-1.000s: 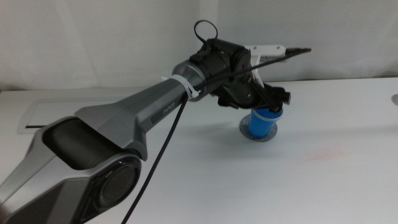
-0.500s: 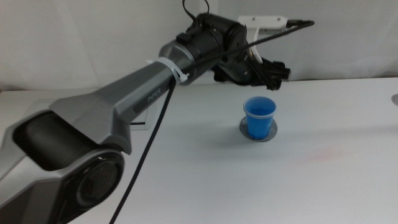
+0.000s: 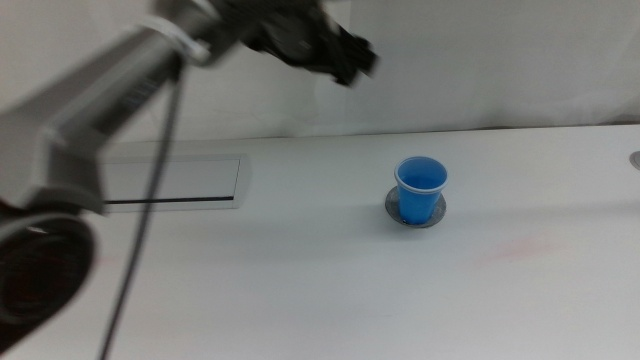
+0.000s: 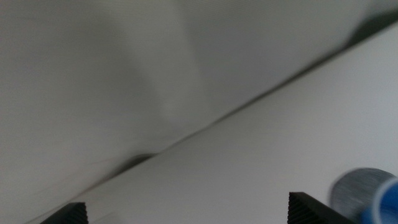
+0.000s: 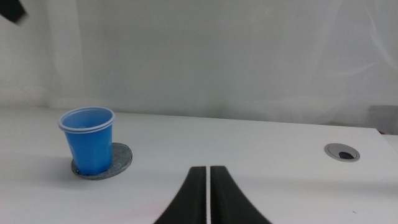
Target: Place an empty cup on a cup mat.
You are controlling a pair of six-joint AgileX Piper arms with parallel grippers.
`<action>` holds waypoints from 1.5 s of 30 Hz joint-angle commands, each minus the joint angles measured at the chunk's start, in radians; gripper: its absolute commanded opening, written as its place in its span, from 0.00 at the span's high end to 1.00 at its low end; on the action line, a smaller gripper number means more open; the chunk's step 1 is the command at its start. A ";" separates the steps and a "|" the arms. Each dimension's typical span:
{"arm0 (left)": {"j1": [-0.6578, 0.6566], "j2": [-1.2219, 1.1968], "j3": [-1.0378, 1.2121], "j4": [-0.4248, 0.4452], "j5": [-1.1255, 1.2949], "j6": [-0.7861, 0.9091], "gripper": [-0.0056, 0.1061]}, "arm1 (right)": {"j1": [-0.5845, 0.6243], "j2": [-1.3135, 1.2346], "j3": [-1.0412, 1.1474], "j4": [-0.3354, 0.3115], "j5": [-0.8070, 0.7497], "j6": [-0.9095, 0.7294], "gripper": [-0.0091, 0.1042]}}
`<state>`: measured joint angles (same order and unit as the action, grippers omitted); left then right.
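Observation:
The blue cup (image 3: 420, 187) stands upright on the round grey cup mat (image 3: 437, 213) at the table's middle right. It looks empty. My left gripper (image 3: 350, 55) is blurred and high above the table, up and to the left of the cup, well apart from it. In the left wrist view its jaws stand wide apart and empty (image 4: 194, 213), and the cup (image 4: 388, 200) and mat (image 4: 353, 190) show at the edge. My right gripper (image 5: 208, 190) is shut and empty, out of the middle view. It faces the cup (image 5: 89, 140) and mat (image 5: 119, 159) from some distance.
A long silver-grey panel (image 3: 170, 183) lies in the table at the left. A round grommet hole (image 5: 342, 151) sits near the table's right edge (image 3: 635, 158). A white wall closes the back.
My left gripper has let go of the cup on the mat, then risen and swung back to the upper left. The cup stays on the mat.

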<state>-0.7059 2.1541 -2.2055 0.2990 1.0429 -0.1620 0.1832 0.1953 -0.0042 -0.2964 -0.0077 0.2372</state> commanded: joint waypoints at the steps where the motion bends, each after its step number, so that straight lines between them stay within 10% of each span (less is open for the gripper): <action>1: 0.041 -0.059 0.022 0.009 0.011 -0.021 0.24 | -0.004 0.003 0.040 -0.008 -0.006 -0.002 0.94; 27: 0.619 -1.011 1.105 -0.029 -0.502 -0.097 0.28 | -0.004 0.003 0.040 -0.008 -0.006 -0.002 0.94; 31: 0.617 -1.198 1.283 -0.029 -0.593 -0.097 0.43 | -0.004 0.003 0.040 -0.008 -0.006 -0.002 0.94; 36: 0.617 -1.454 1.500 -0.025 -0.719 -0.092 0.97 | -0.004 0.003 0.040 -0.008 -0.006 -0.002 0.94; 45: 0.617 -1.898 1.774 -0.023 -0.763 -0.083 0.97 | -0.004 0.003 0.040 -0.008 -0.006 -0.002 0.94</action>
<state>-0.0921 0.3168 -0.4624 0.2781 0.2791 -0.2467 0.1832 0.1953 -0.0042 -0.2964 -0.0077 0.2386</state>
